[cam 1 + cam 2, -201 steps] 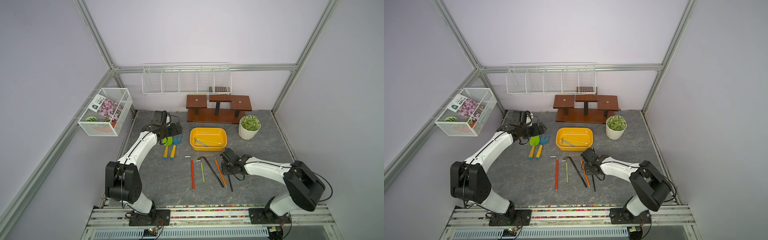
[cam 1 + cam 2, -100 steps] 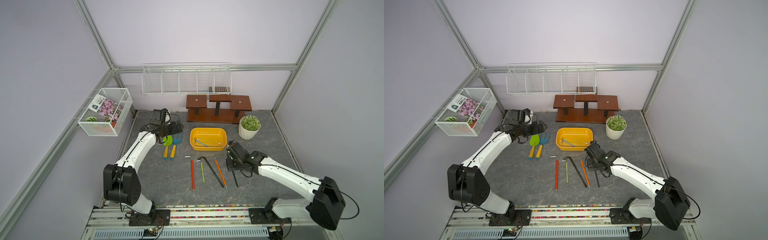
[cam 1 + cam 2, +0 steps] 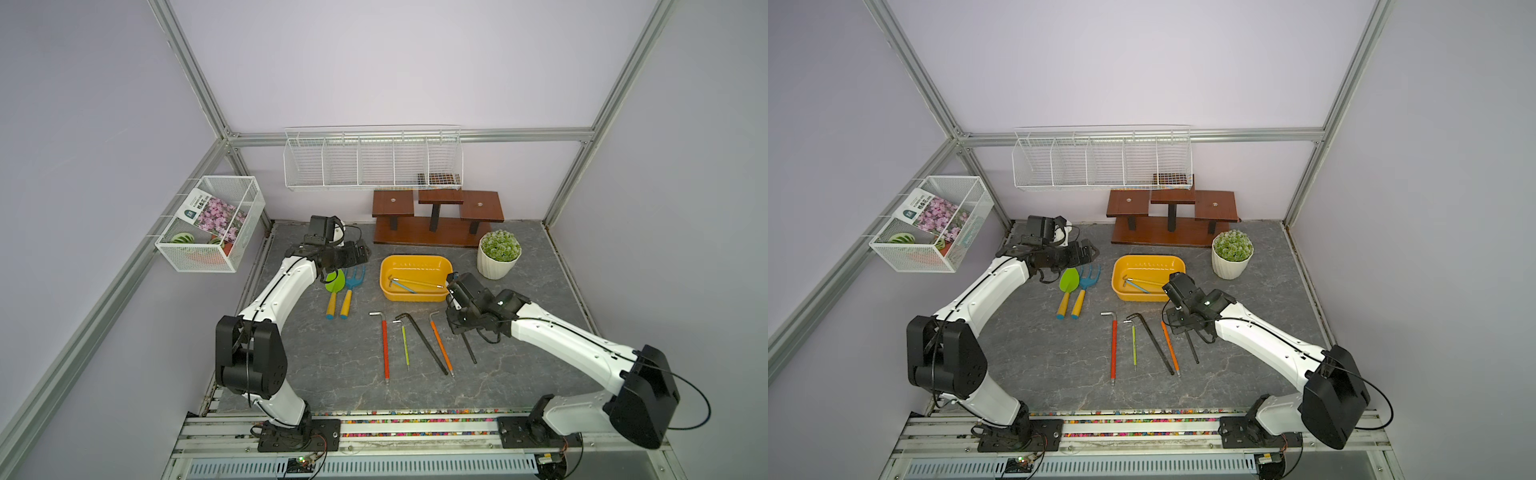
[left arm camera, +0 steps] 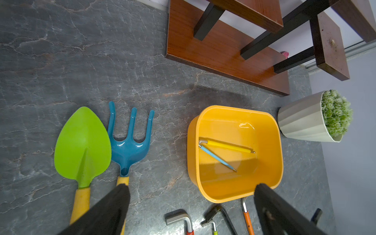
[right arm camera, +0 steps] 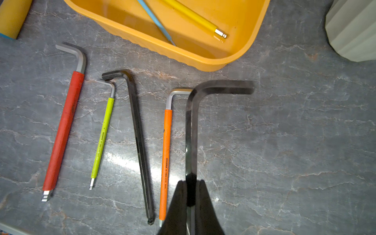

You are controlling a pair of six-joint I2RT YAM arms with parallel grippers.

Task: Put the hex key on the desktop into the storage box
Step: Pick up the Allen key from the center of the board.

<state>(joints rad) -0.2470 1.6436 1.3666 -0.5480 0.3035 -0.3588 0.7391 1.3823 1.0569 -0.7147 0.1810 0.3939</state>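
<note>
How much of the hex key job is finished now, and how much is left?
Done: a yellow hex key and a blue hex key lie inside the storage box. In hand: the right gripper is shut on a black hex key. Left: four lie on the desktop: the red key, the green key, a second black key and the orange key.

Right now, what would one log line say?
right jaws: shut on black hex key | storage box: two keys | desktop: four keys

Dark grey marble-patterned desktop (image 5: 295, 142): smooth, faint sheen. Shallow yellow plastic storage box (image 5: 193, 58): glossy. Black L-shaped metal hex key (image 5: 191, 132): smooth, dull. Red-sleeved hex key (image 5: 65, 126): matt sleeve, bare silvery metal ends. Blue plastic garden fork (image 4: 128, 148): glossy. Brown stepped stand (image 4: 213, 50): wood grain.
</note>
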